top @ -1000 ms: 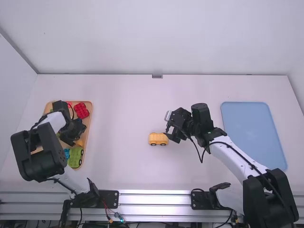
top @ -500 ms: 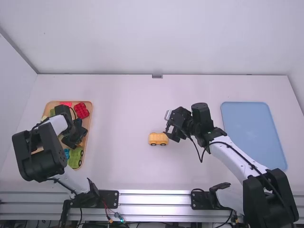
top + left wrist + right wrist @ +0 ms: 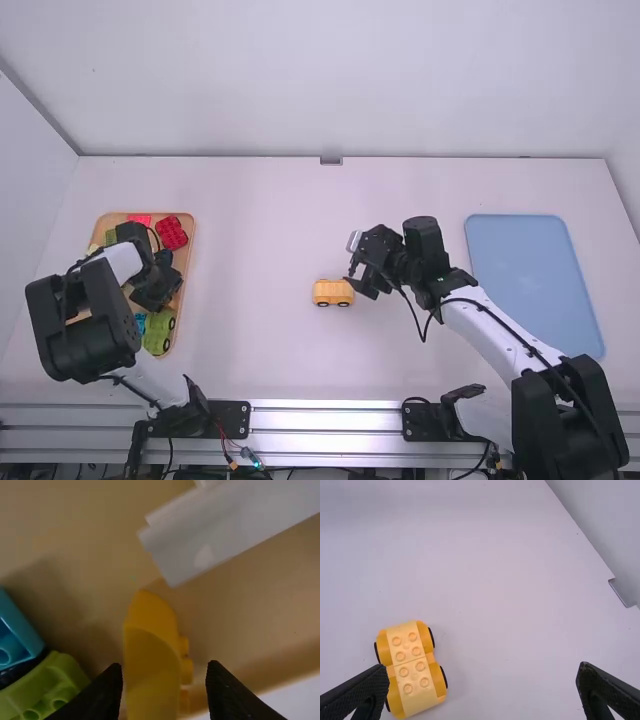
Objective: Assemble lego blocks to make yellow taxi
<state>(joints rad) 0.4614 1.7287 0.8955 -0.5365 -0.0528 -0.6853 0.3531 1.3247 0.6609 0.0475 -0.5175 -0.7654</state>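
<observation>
On the white table (image 3: pixel 260 220) we see a wooden tray (image 3: pixel 183 214); the right gripper (image 3: pixel 354 281), jaws wide apart; the left gripper (image 3: pixel 161 303), jaws parted around the tray's yellow block (image 3: pixel 152 655); near the right, the wheeled yellow base (image 3: pixel 333 293) (studs up).

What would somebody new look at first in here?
Probably the small yellow wheeled block car, alone mid-table. Next, the big flat light-blue mat beyond the right arm, and the tan wooden tray of colourful blocks under the left gripper.
</observation>
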